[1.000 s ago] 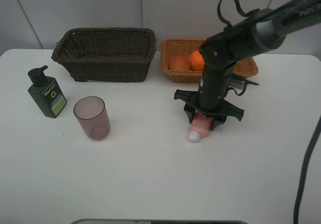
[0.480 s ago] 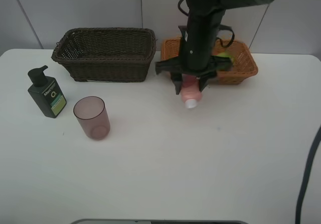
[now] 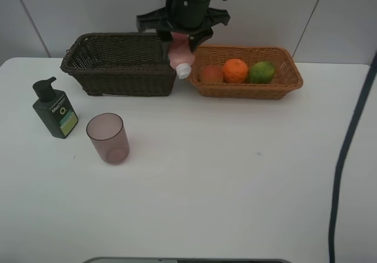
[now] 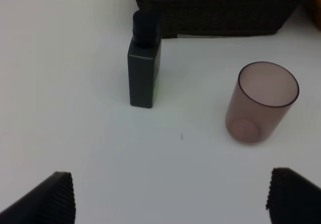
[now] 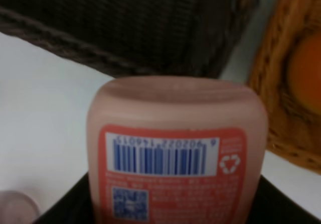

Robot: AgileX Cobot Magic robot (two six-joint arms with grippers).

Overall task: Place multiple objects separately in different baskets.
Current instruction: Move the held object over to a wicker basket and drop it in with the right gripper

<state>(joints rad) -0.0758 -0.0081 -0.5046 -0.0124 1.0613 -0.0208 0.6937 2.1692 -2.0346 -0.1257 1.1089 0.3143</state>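
Note:
My right gripper (image 3: 180, 38) is shut on the pink squeeze tube (image 3: 178, 53), held in the air cap-down over the gap between the two baskets, by the right end of the dark brown basket (image 3: 121, 62). The tube (image 5: 175, 148) fills the right wrist view. The light tan basket (image 3: 294, 81) holds a red-orange fruit (image 3: 211, 73), an orange (image 3: 235, 70) and a green lime (image 3: 262, 72). A dark green pump bottle (image 3: 55, 108) and a mauve cup (image 3: 108, 138) stand on the table at the left. My left gripper (image 4: 170, 189) is open, near the bottle (image 4: 144, 68) and cup (image 4: 261, 103).
The white table (image 3: 224, 180) stretches in front of the baskets, with a grey-white wall behind them. A dark cable (image 3: 347, 151) hangs down at the right edge. The left arm does not show in the high view.
My right gripper has lifted the pink tube off the table in front of the tan basket and carried it up and to the left, to beside the dark basket's right end.

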